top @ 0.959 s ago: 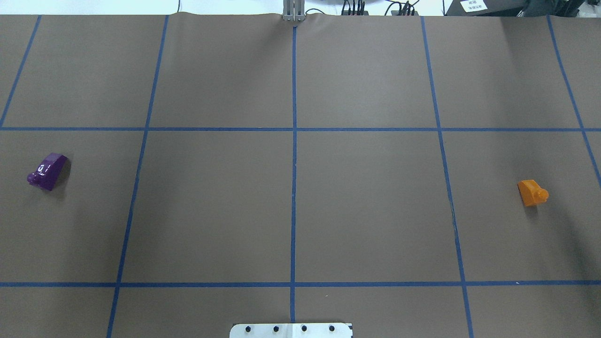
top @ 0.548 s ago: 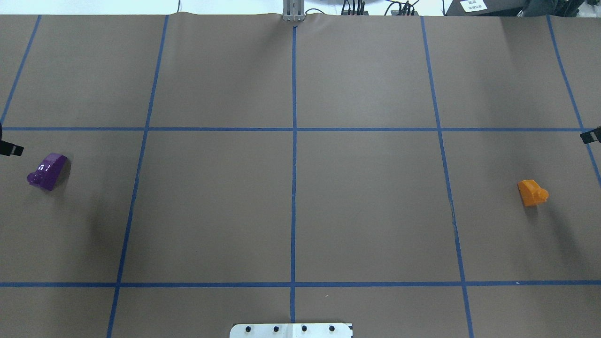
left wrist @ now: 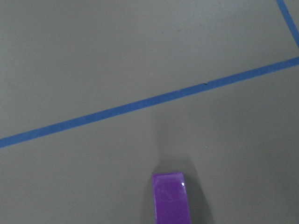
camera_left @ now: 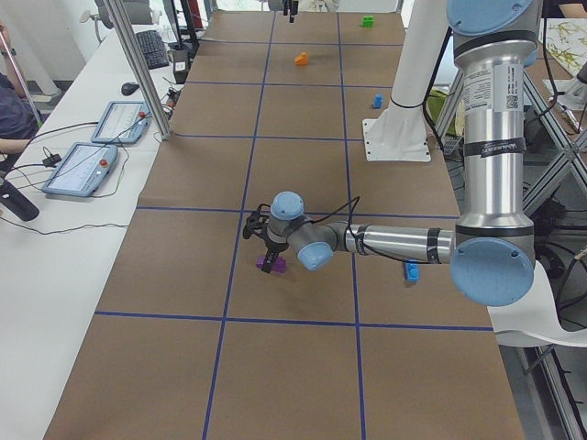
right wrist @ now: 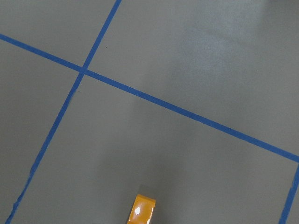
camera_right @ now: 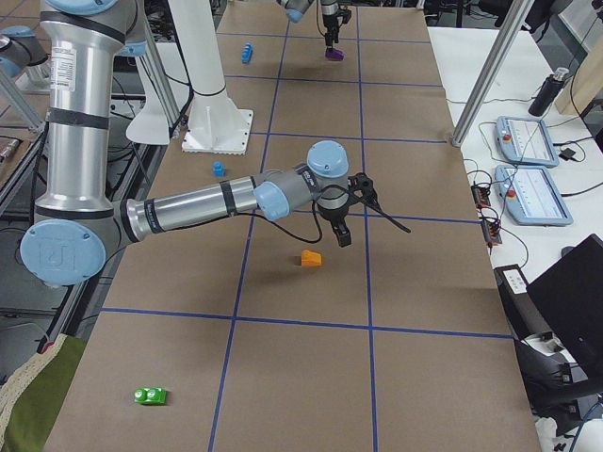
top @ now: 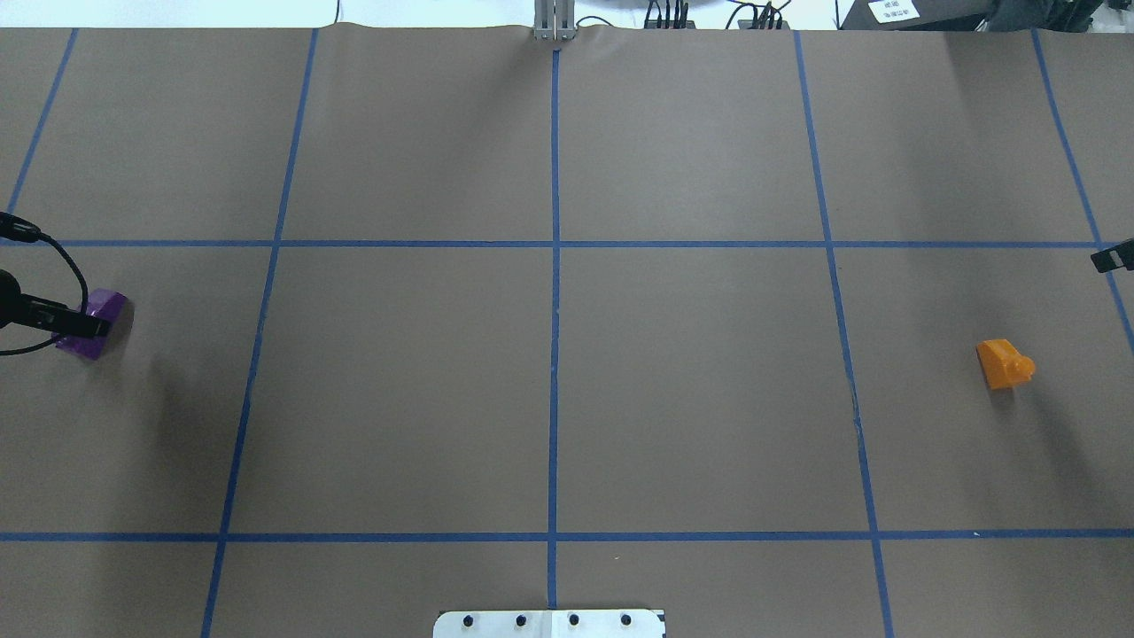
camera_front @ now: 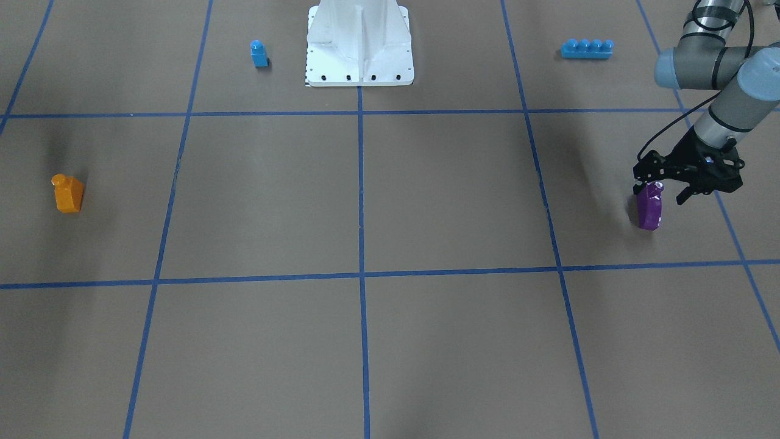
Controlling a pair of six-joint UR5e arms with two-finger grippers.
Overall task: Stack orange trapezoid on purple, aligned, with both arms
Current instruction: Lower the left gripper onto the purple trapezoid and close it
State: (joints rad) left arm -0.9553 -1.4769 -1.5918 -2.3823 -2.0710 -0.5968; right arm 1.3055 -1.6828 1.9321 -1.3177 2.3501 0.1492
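The purple block [top: 110,307] lies on its side at the table's far left; it also shows in the front view [camera_front: 649,210] and the left wrist view [left wrist: 171,198]. My left gripper [camera_front: 661,191] hovers just above it, jaws open and empty, one finger [top: 87,325] over the block. The orange trapezoid [top: 1003,364] lies on its side at the far right and shows in the right wrist view [right wrist: 141,210]. My right gripper [camera_right: 341,228] hangs above the table a little beyond the orange trapezoid [camera_right: 311,257]. Only one fingertip [top: 1114,258] shows overhead, so I cannot tell whether it is open.
A small blue single-stud block [camera_front: 259,53] and a long blue brick [camera_front: 586,49] lie near the white robot base [camera_front: 359,67]. A green block [camera_right: 151,395] lies at the table's right end. Blue tape lines grid the brown table.
My left gripper has come in from the left edge to above the purple block. The right gripper's tip appeared at the right edge. Neither block has moved.
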